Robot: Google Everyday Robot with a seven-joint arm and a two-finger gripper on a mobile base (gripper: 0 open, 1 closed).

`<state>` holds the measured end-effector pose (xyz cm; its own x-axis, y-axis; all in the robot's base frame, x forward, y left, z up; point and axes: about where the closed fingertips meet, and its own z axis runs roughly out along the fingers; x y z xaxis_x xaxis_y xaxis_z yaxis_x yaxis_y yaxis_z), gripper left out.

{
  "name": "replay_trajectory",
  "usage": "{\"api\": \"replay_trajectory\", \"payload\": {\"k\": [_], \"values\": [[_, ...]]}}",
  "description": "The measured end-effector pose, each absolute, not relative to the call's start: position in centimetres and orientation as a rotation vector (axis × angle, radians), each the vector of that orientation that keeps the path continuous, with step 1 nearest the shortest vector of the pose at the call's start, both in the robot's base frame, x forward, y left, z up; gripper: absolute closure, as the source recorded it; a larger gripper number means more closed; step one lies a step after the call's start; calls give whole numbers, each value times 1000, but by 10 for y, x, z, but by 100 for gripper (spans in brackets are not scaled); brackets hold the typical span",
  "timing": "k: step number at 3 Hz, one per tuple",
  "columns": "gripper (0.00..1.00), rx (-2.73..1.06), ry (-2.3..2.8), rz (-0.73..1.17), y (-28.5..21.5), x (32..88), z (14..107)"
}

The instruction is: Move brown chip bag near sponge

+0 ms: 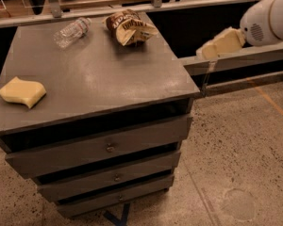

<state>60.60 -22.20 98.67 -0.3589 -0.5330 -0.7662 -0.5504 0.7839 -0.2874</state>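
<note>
brown chip bag (129, 26) at far edge of cabinet (99, 74): judged light, crinkly, slippery; pinch a raised fold. gripper (220, 44) hangs right of cabinet; whether released or clenched cannot be told.

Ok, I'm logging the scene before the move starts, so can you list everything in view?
brown chip bag: one, dark brown and cream, far edge of the cabinet top, right of the bottle.
water bottle: one, clear plastic, lying on its side at the far edge.
sponge: one, pale yellow, near left corner of the top, far from the bag.
cabinet: one, grey, three drawers, centre of view.
floor: speckled beige, around the cabinet.
gripper: one, cream, in the air right of the cabinet, touching nothing.
arm: white, upper right corner.
</note>
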Motion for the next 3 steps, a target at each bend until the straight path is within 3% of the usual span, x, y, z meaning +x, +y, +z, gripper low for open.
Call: {"api": "replay_trajectory", "payload": {"k": [1, 3], "values": [[0, -798, 1935, -75, -203, 648, 1021], [0, -844, 1906, -107, -185, 652, 1022]]}}
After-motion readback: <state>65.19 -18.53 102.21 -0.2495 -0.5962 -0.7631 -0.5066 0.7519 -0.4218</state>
